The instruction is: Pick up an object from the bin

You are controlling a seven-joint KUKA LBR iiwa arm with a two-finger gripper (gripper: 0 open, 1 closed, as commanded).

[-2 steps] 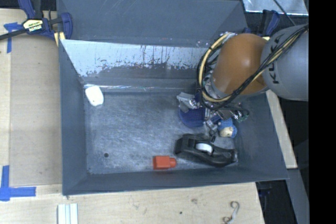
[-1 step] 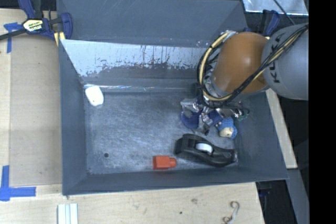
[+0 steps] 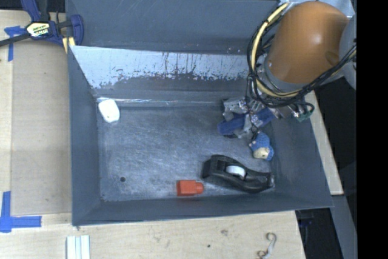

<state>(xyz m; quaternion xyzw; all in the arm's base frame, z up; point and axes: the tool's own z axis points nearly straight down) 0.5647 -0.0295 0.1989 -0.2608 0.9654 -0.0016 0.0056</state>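
My gripper (image 3: 244,111) hangs low over the right part of the bin, close to the back wall. Directly under it, and touching or nearly touching it, lies a small dark blue thing (image 3: 232,126). A second blue piece with a pale yellowish end (image 3: 262,147) lies just to the right and nearer the front. A black tape dispenser with a white roll (image 3: 237,173) lies in front of both, near the front wall.
A small red block (image 3: 190,188) rests by the front wall, left of the dispenser. A white rounded thing (image 3: 109,110) sits in the back left corner. The arm's orange dome and its cables hang over the bin's right side.
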